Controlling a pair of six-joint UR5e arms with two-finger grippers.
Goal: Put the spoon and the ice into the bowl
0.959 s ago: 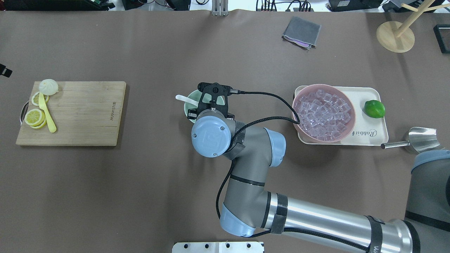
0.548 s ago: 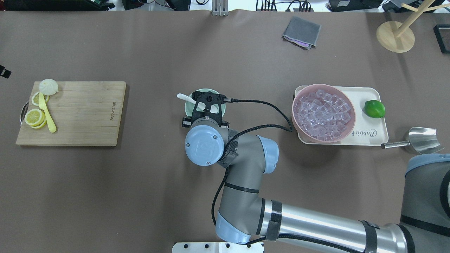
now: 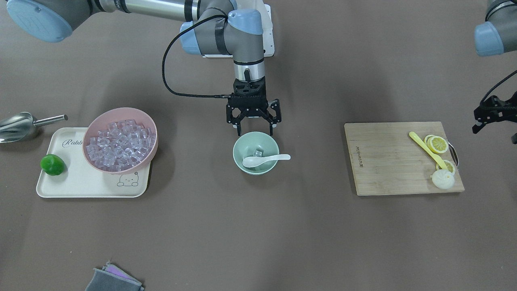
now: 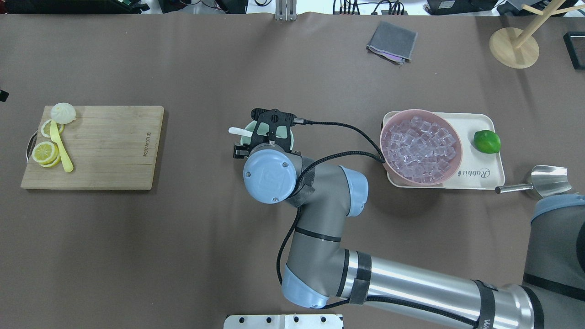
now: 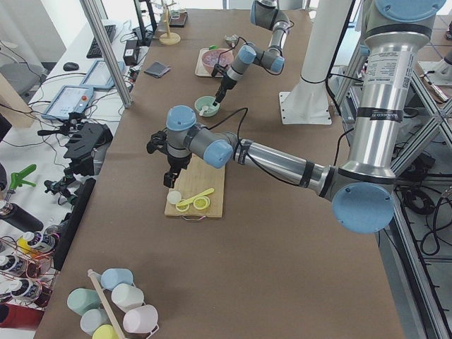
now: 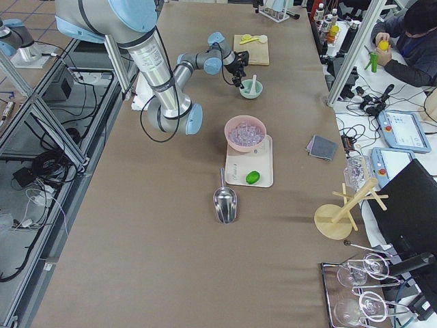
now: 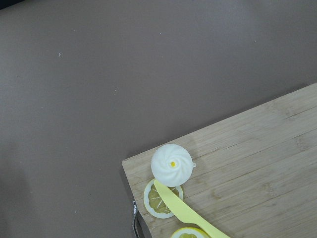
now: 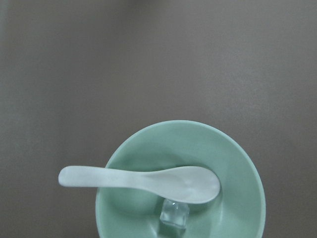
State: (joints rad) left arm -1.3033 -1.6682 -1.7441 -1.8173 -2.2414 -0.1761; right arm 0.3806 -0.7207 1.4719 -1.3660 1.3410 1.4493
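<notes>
Overhanging the bowl's (image 3: pixel 246 142) rim, the spoon (image 3: pixel 262 160) could be clipped, and ice (image 3: pixel 258 153) spilled, if the right gripper (image 3: pixel 255 130), fingers wide and empty, is swung low.

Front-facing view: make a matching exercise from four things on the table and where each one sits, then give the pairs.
Things
1. white spoon
2. lime
3. metal scoop
4. lemon slices

Places
A. on the table, beside the tray
B. on the cutting board
C. in the mint-green bowl
D. on the tray, next to the pink bowl

Pairs: 1-C, 2-D, 3-A, 4-B
</notes>
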